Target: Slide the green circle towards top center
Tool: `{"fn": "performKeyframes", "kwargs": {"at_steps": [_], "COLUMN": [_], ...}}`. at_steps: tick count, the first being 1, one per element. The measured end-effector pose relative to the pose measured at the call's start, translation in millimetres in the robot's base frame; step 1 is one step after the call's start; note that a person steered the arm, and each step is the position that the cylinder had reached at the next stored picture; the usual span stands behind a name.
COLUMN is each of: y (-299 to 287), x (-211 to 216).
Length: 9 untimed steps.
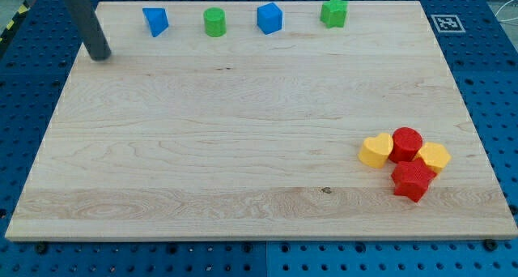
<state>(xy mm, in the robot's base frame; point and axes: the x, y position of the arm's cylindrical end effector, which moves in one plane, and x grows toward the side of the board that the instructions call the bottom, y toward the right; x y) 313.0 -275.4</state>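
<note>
Camera view: dark rod tip in motion far left of green cylindrical circle block, nothing touched; blue cube risks being struck if circle pushed rightward.

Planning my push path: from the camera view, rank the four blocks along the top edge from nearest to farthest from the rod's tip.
My tip sits at the view's top left, left of all four.
1. Blue triangular block, closest.
2. Green circle, left of centre.
3. Blue cube, about centre.
4. Green star, farthest right.

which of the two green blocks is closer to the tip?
The green circle, second from the view's left in the top row. The green star sits farthest right in that row, much farther from my tip.
</note>
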Motion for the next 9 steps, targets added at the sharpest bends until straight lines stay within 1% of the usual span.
{"fn": "performKeyframes", "kwargs": {"at_steps": [1, 2, 3, 4, 6, 8, 9], "y": [-22.8, -17.8, 35.9, 65.8, 72.2, 117.3, 120.6], "x": [-54.8, -99.7, -115.8, -109.0, -57.5, -24.1, 13.7]}}
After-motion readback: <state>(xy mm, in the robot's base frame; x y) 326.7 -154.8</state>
